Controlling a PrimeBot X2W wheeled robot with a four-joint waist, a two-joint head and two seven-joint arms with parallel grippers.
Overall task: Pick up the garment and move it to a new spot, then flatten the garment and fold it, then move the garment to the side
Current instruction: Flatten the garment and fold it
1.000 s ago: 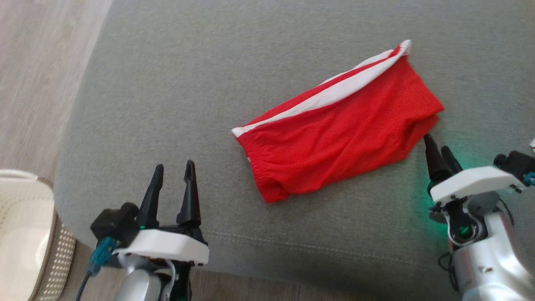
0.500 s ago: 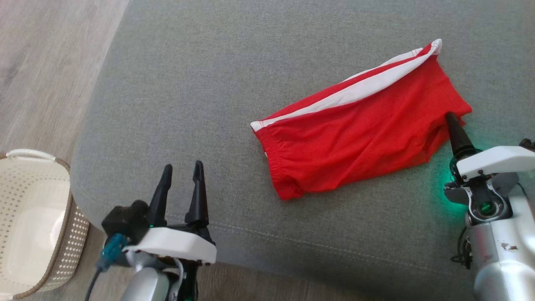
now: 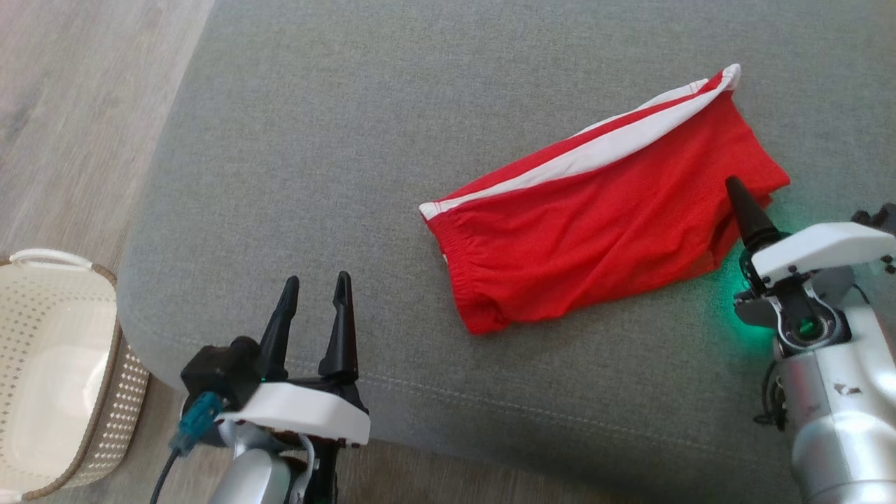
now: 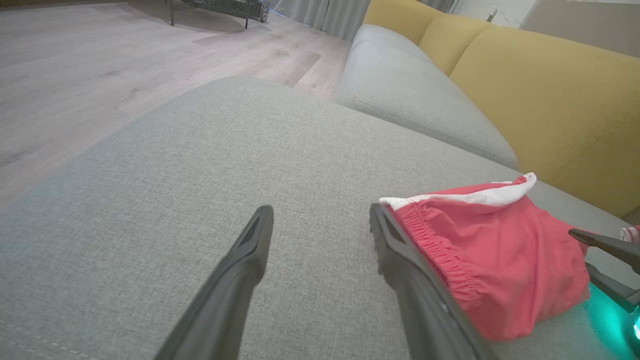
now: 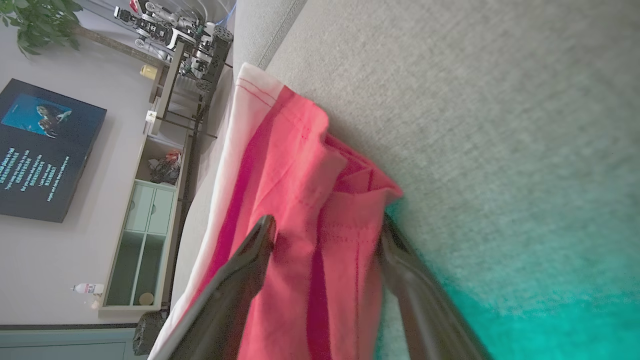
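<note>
The garment (image 3: 595,224) is a pair of red shorts with a white side stripe, lying folded on the grey sofa cushion (image 3: 350,140). My right gripper (image 3: 736,192) is open at the garment's right end. In the right wrist view its two fingers straddle the edge of the garment (image 5: 300,175), with the right gripper (image 5: 326,222) not closed on it. My left gripper (image 3: 316,280) is open and empty near the cushion's front edge, left of the garment's waistband. The left wrist view shows the left gripper (image 4: 320,209) over bare cushion beside the garment (image 4: 490,260).
A cream perforated basket (image 3: 49,371) stands on the wooden floor (image 3: 70,105) at the lower left, beside the cushion. Yellow sofa back cushions (image 4: 550,100) rise behind the seat. The cushion's front seam (image 3: 525,413) runs beneath both arms.
The head camera shifted, so the whole picture moved. My right gripper has advanced from beside the garment's right end onto its edge. The left gripper has barely moved.
</note>
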